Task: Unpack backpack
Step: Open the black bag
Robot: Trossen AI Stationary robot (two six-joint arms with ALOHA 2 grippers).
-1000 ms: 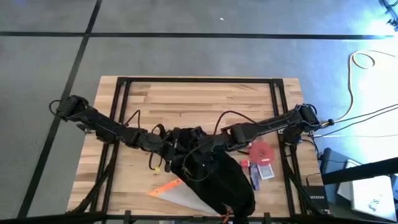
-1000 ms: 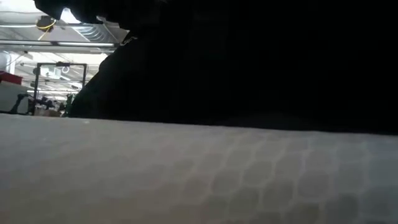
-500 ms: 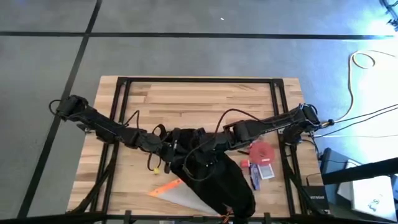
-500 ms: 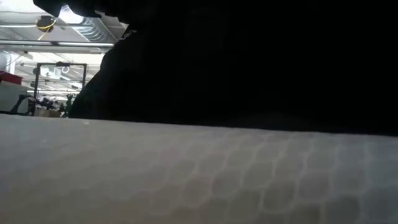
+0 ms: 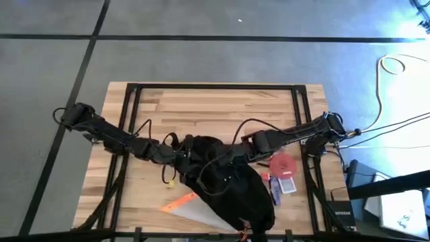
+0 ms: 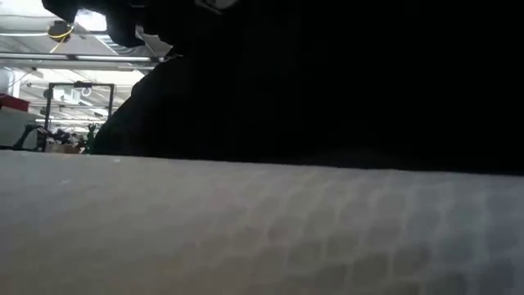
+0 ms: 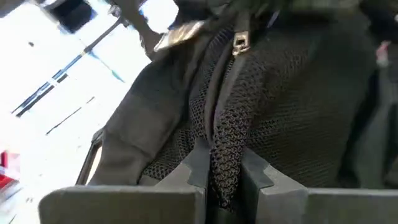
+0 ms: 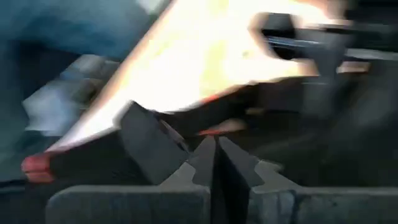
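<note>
Backpack (image 5: 232, 188) lies on the surface (image 5: 215, 107), at the near middle, running toward the near edge, and it fills most of my low view as a dark mass. My left claw (image 7: 224, 177) is at the bag's upper end from the left, its fingers (image 7: 198, 165) pinched on a fold of black mesh beside the zipper (image 7: 239, 42). My right claw (image 8: 214, 163) comes in from the right to the same end; its fingers stand narrow, almost touching, but that wrist view is too blurred for me to tell whether they hold anything. A pouch (image 5: 195, 210) with orange trim lies just left of the bag at the near edge. To the bag's right I see a red round thing (image 5: 283, 163) and some small packets (image 5: 281, 185).
</note>
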